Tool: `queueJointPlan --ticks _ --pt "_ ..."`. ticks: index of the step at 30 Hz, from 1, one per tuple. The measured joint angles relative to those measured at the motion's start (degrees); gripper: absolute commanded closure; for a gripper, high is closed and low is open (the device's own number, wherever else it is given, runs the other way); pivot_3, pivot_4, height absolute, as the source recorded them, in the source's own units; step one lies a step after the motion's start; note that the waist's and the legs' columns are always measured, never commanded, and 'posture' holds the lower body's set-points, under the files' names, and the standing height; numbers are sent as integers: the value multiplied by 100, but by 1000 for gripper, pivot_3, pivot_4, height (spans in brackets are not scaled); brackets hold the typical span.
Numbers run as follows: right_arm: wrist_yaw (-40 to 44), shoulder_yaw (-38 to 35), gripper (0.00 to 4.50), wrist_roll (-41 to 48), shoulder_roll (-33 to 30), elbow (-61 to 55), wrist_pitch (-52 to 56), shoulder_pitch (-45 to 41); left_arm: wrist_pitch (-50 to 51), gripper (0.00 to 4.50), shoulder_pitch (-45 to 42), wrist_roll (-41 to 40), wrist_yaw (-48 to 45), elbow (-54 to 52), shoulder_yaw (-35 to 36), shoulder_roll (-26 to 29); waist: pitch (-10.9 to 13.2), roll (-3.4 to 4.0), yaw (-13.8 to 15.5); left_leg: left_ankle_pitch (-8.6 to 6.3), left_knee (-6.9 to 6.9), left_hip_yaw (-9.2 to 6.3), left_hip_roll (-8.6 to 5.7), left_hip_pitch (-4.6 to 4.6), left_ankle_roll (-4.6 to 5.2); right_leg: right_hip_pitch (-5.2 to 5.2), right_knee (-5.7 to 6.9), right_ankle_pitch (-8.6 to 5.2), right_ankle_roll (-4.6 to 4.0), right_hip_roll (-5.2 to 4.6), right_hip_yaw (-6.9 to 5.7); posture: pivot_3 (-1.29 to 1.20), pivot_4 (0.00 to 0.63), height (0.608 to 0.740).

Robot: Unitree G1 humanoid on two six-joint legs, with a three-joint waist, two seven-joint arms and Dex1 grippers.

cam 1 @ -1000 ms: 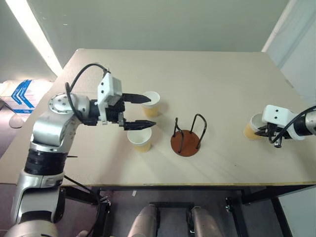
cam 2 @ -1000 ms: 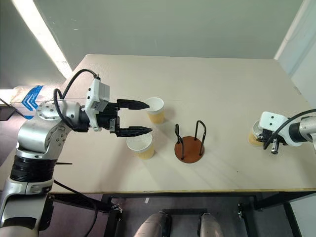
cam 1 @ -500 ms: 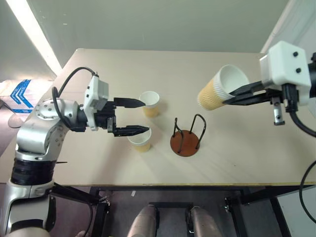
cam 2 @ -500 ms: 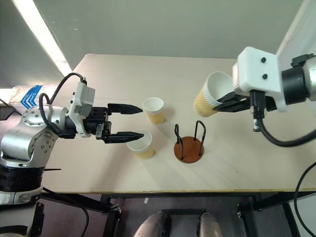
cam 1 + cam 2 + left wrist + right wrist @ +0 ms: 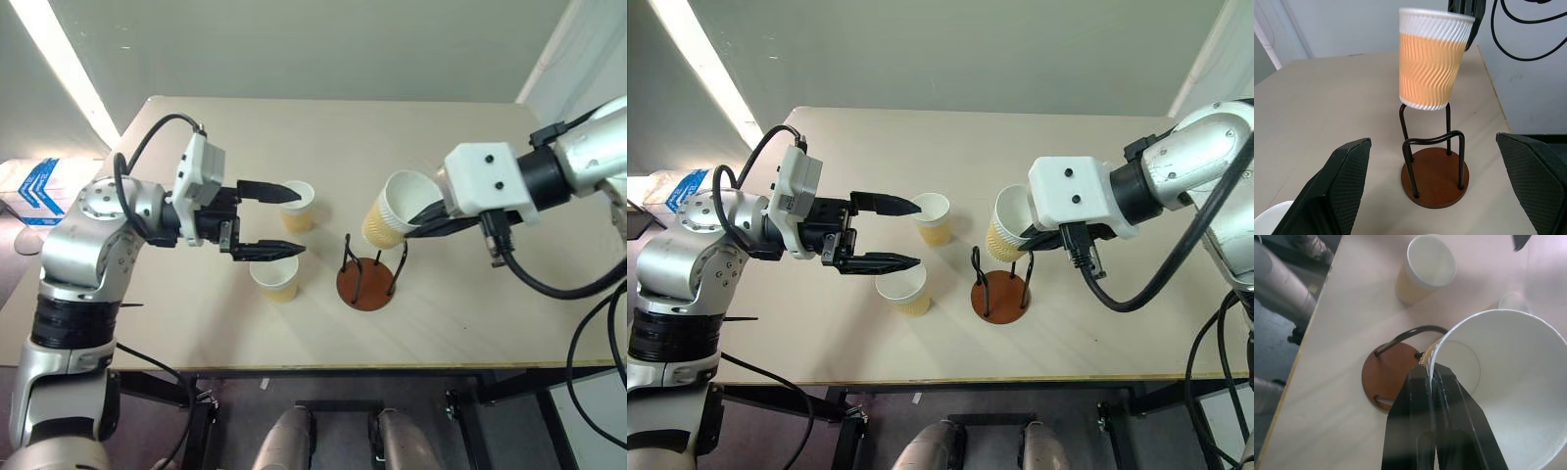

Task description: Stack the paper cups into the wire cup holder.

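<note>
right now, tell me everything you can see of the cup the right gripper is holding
The held cup is a tapered paper cup with a wavy-ribbed tan wall, a white band at top and bottom and a white inside. It looks empty. The right gripper is shut on its rim, one finger inside and one outside. It hangs in the air, tilted, just above the wire loops of the holder, not yet in it. Nothing else touches it.

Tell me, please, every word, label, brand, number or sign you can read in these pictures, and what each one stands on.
No readable text anywhere.
Held paper cup: a plain wavy pattern, no print.
Two paper cups on the table: blank.
Wire cup holder: no label.
Right gripper's white housing and the left gripper's: dark dots, no lettering.
Blue and white sheet on the floor: chevron shapes, no words legible.
</note>
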Motion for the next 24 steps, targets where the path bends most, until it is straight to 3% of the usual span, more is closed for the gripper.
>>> queueJointPlan --ticks 11,15,21,24 --pt "-7 393 4438 -718 320 176 -661 334 0 0 1 11 87 -2 0 -1 0 0 -10 2 2 1 2 2 5 1 6 6 -2 0 0 0 150 740" --pt "-32 471 3539 -923 498 265 -720 338 0 0 4 12 95 -8 -21 -2 0 0 -9 3 1 1 2 2 6 1 5 9 -3 0 0 0 150 740" --pt "-237 453 1496 -996 700 265 -488 338 -14 0 179 42 100 -181 -40 12 0 0 -14 3 0 2 2 2 4 0 5 9 -3 0 0 0 150 740" --pt "-465 262 1496 -930 746 265 -156 348 -17 0 332 141 230 -311 -44 27 0 0 -9 5 0 1 2 2 2 0 4 9 -3 0 -1 0 150 740"
